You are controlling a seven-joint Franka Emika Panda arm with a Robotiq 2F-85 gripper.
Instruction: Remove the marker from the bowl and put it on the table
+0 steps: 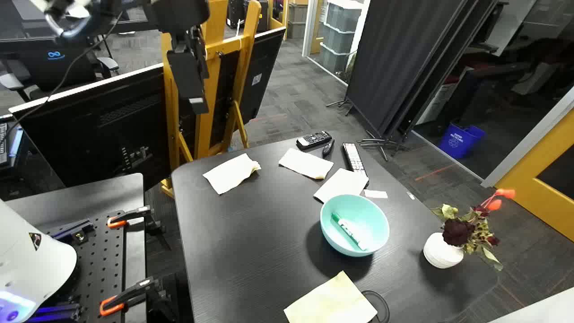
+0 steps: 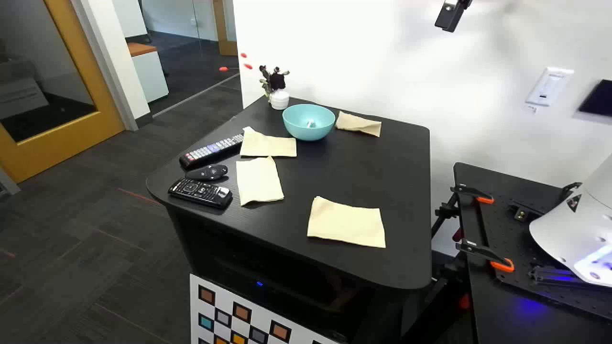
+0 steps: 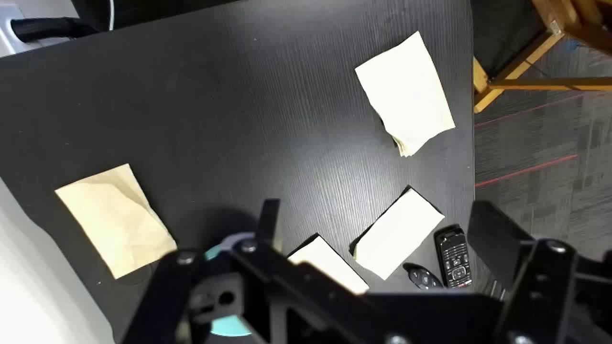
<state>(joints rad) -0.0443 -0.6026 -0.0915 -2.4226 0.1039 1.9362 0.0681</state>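
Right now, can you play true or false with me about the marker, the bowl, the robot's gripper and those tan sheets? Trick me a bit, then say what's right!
1. The marker lies inside the bowl. True.
2. The marker is red and white. False: it is green and white.
3. The gripper is open. True.
4. The gripper is touching the bowl. False: it hangs in the air, apart from the bowl.
5. The bowl is upside down. False: it sits upright, with its open side facing up.
6. Four tan sheets lie on the black table. True.
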